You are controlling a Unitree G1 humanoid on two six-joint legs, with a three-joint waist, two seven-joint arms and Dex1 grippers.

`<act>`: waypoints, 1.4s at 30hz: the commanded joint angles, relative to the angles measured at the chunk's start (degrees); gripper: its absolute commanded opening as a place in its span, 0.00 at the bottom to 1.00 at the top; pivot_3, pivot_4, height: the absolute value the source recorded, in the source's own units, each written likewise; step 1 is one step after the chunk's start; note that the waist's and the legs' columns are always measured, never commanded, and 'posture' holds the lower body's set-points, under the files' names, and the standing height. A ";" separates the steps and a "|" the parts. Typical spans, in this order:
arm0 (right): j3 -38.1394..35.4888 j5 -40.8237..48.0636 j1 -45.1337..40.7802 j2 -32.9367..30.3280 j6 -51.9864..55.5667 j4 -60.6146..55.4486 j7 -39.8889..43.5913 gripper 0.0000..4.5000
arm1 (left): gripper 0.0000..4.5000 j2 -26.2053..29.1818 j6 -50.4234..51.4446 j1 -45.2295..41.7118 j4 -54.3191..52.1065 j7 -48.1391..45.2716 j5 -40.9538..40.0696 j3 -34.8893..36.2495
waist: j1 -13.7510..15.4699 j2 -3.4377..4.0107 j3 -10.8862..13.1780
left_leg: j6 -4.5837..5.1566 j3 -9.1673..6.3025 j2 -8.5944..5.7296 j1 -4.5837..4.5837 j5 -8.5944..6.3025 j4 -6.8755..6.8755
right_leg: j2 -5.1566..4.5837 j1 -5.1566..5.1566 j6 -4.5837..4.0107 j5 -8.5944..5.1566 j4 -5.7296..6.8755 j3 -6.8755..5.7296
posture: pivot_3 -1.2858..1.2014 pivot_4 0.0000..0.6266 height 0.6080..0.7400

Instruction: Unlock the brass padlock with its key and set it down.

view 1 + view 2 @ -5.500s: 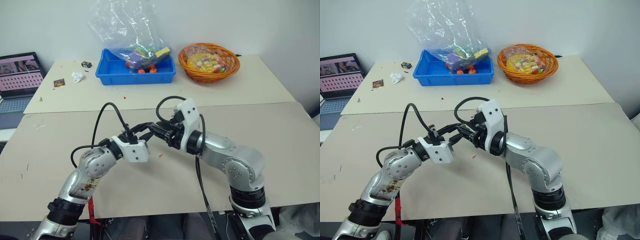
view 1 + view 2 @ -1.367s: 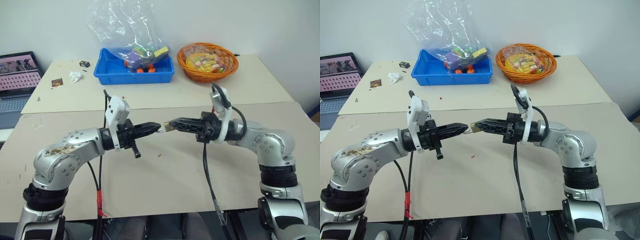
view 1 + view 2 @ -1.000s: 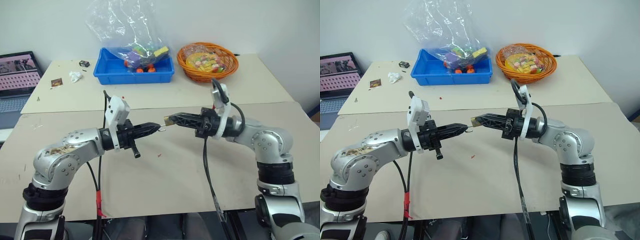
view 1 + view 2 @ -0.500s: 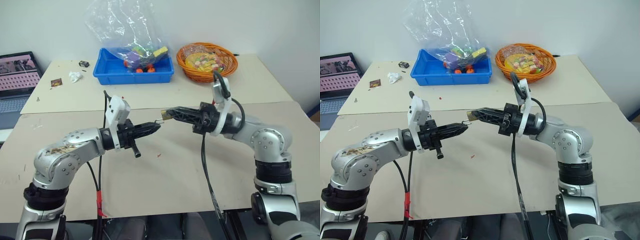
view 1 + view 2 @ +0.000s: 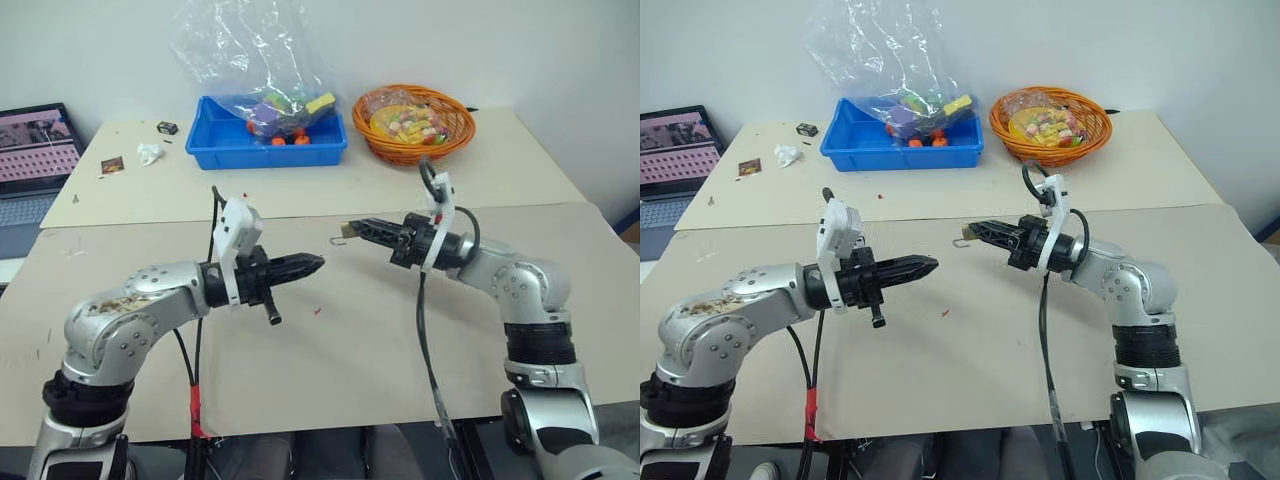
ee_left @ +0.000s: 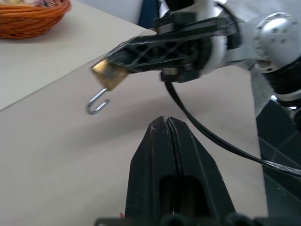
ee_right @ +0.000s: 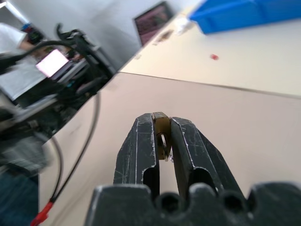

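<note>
My right gripper (image 5: pixel 350 227) is shut on the brass padlock (image 6: pixel 110 75) and holds it in the air above the tan table (image 5: pixel 330 350). The lock's golden body shows wedged between the right fingers (image 7: pixel 141 141). Its silvery shackle (image 6: pixel 97 102) hangs out of the body like an open hook, pointing toward my left arm. My left gripper (image 5: pixel 318 263) is shut, its tip a short gap below and to the left of the padlock, touching nothing, with nothing seen between its fingers (image 6: pixel 155 155). The key is hidden.
At the back of the far table stand a blue bin (image 5: pixel 230 152) with a plastic bag of toys and an orange basket (image 5: pixel 420 150) of sweets. A laptop (image 5: pixel 35 150) sits at the far left. Black cables hang from both wrists.
The two gripper tips, nearly touching a second ago, have drawn apart. My right gripper has swung the padlock away to the right and slightly down. The left gripper has hardly moved.
</note>
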 commanded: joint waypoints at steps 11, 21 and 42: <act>-5.59 12.44 -2.69 3.09 34.99 6.43 -1.18 0.01 | 0.01 5.46 -48.15 14.40 0.87 -20.58 30.84 -0.64 | 0.32 0.01 0.00 | 0.00 0.32 0.24 0.03 -0.02 -0.05 | 0.09 0.00 -0.21 0.12 -0.15 0.15 | 0.52 0.24 1.00; -2.18 3.08 0.40 5.95 33.12 12.80 -4.87 0.01 | 0.01 5.48 -52.69 19.67 -1.03 -21.92 32.39 -0.65 | 0.18 0.02 -0.01 | 0.02 0.42 0.28 0.05 -0.04 -0.05 | 0.15 -0.03 -0.18 0.14 -0.12 0.15 | 0.52 0.24 1.00; -2.02 -1.90 0.78 4.08 28.18 18.04 -4.54 0.01 | 0.01 6.50 -33.02 20.86 -2.38 -17.57 23.94 1.49 | 0.36 -0.38 -0.35 | -0.01 0.56 0.73 1.37 -0.04 -0.03 | 0.47 1.22 0.27 -0.07 -0.35 0.13 | 0.52 0.24 1.00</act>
